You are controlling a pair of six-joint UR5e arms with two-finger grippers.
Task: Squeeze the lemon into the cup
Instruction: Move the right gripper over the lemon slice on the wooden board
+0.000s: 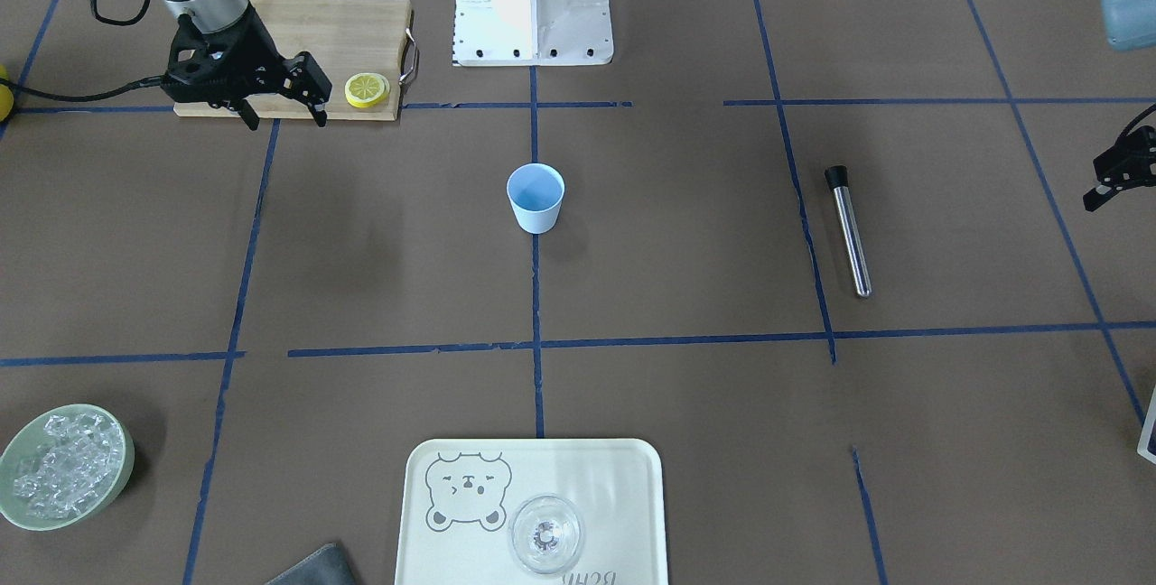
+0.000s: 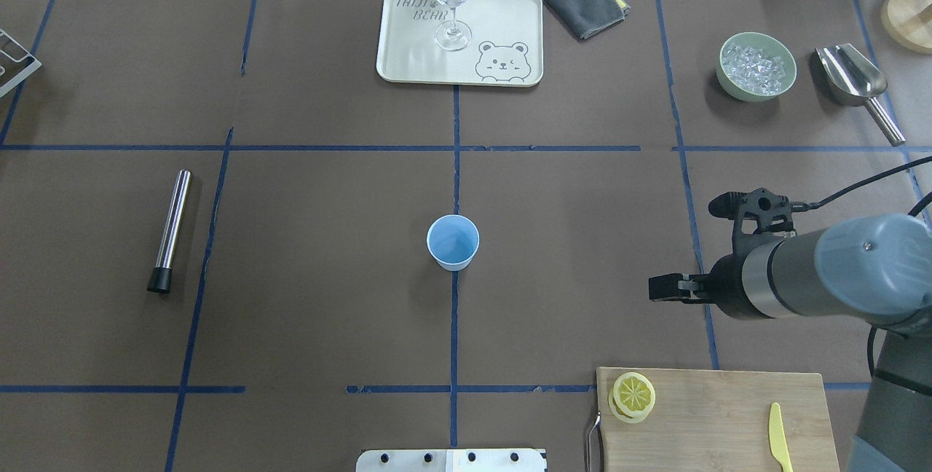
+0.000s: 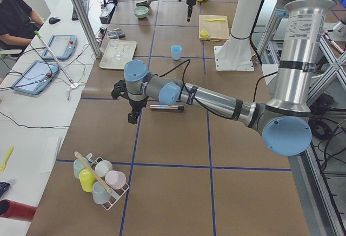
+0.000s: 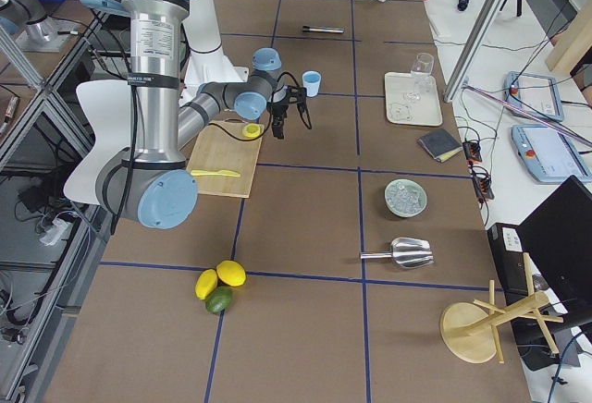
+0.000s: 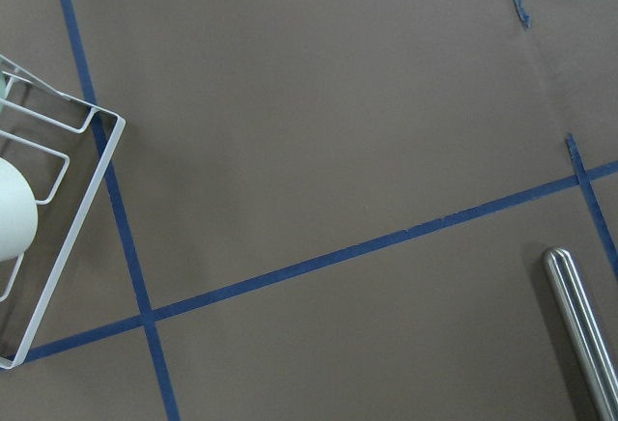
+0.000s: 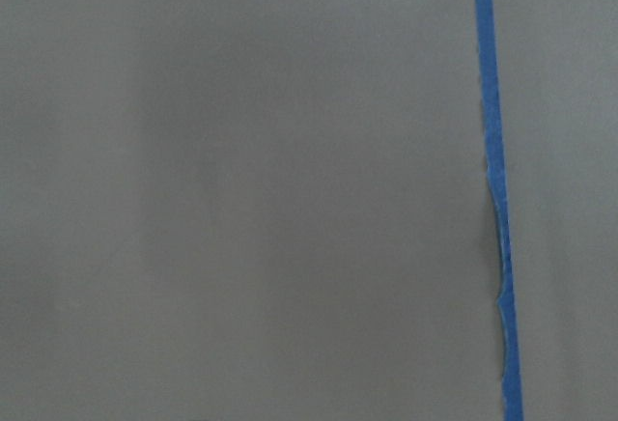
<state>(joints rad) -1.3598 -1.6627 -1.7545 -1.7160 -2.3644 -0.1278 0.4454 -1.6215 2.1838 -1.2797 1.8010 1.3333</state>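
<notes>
Lemon slice [image 2: 632, 393] sits on top of a small stack at the corner of the cutting board [image 2: 728, 414] nearest the cup, w/ the yellow knife [image 2: 780, 437] at the board's other end, well apart. Cup [image 2: 452, 241] stands upright mid-table, looks empty, well apart from the board. Right gripper [image 1: 285, 121] hangs above the table just off the board's cup-side edge, near the stack but not over it. Its fingers are spread wide, nothing btw them. Left gripper [image 3: 132, 118] hangs far off near the metal tube [image 1: 849, 231]; it's spread wide. Handling, as a judgement: the slice is prob. very light & thin, floppy in the flesh w/ a firmer rind ring. The cut face is likely wet, so slick, & it may cling to the slice below. Best hold looks like rind-to-rind across the full width, fingers coming down on opposite edges of the top slice only; a pinch on the face would prob. just mash pulp & slip. It lies flat, so there's little edge height to catch. Too deep & the fingers take 2 slices or hit the board; too shallow & they skid off the rind. Close gently for the lift & save the hard squeeze for over the cup. The slice is smaller than the cup's mouth, so it could drop in if the grip goes.
</notes>
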